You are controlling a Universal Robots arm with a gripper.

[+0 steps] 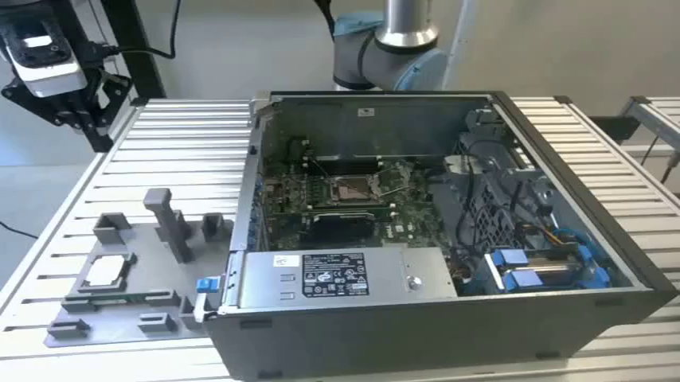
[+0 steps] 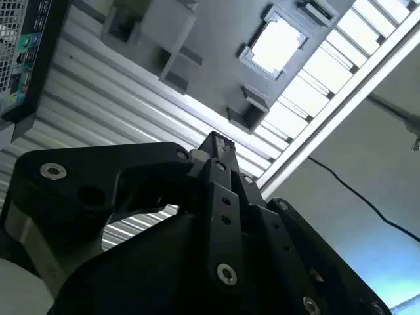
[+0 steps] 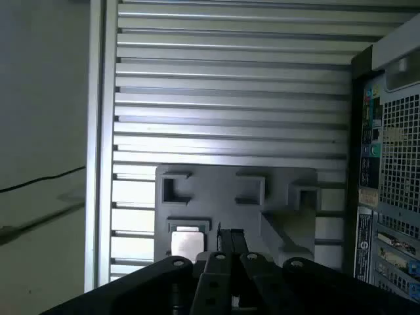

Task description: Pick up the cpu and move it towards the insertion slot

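Closed tool (image 2: 216, 139), cpu (image 2: 275, 44) in fixture (image 3: 216, 180), insertion slot (image 1: 352, 189) in exterior view

the exterior view looks down into the computer case (image 1: 372, 318); both wrist views (aimed downward) share the grey fixture (image 3: 223, 180) (image 2: 213, 29).

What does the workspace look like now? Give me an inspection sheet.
Surface: slatted metal table carrying a grey fixture plate and an open computer case.
Job's things: cpu lying in the fixture plate; insertion slot inside the case, no chip in it.
Clutter: nothing seen.
Grippers: gripper above the table, apart from the cpu, fingers shut, holding nothing.
Cables: black cable on the floor; wires inside the case.
Surroundings: another slatted table at the exterior view's right.
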